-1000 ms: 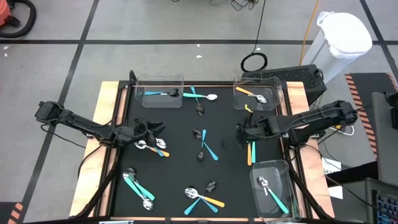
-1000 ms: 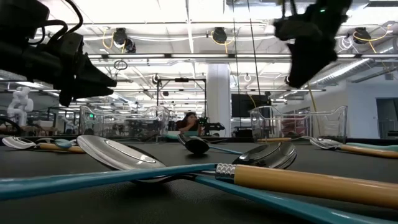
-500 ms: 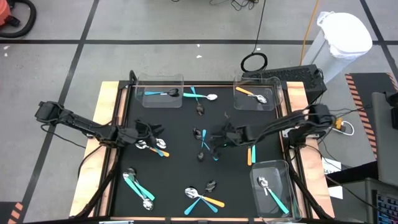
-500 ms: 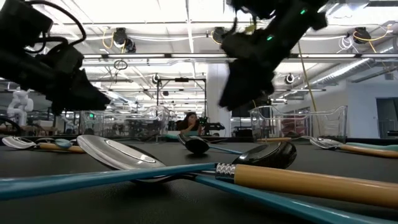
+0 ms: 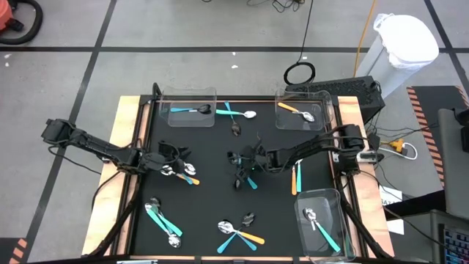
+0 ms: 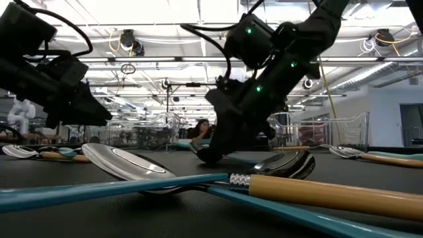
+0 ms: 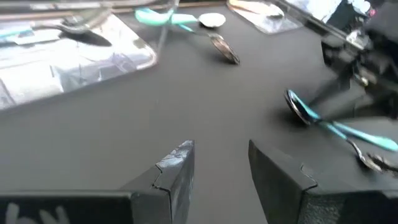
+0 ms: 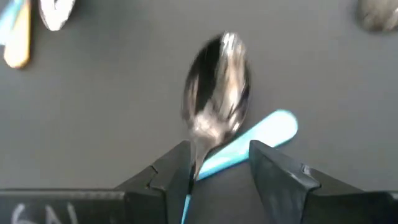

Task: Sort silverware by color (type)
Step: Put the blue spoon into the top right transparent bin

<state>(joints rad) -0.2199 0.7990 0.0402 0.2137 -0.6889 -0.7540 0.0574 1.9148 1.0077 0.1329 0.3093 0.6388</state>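
Spoons with silver or dark heads and teal, light-blue or orange-yellow handles lie scattered on the black mat (image 5: 212,198). My right gripper (image 5: 245,159) reaches to the mat's centre and is low over a dark-headed, teal-handled spoon (image 8: 217,87). Its open fingers stand on either side of that spoon's neck, with a second teal handle (image 8: 255,137) crossing beneath. In the low view the right gripper (image 6: 217,147) is down at the dark spoon head (image 6: 209,155). My left gripper (image 5: 176,164) hovers open above two spoons (image 5: 183,174) near the mat's left side, seen as the left gripper (image 7: 221,163) in its wrist view.
Clear bins stand at the far left (image 5: 187,108), far right (image 5: 302,110) and near right (image 5: 322,224), each holding a spoon. More spoons lie at the near left (image 5: 163,220), the near middle (image 5: 238,235), the far middle (image 5: 238,114) and the right (image 5: 294,180).
My right gripper has swept from the mat's right side toward its centre and come down to the dark-headed spoon. My left gripper has sunk somewhat toward the spoons below it. No spoon has visibly moved.
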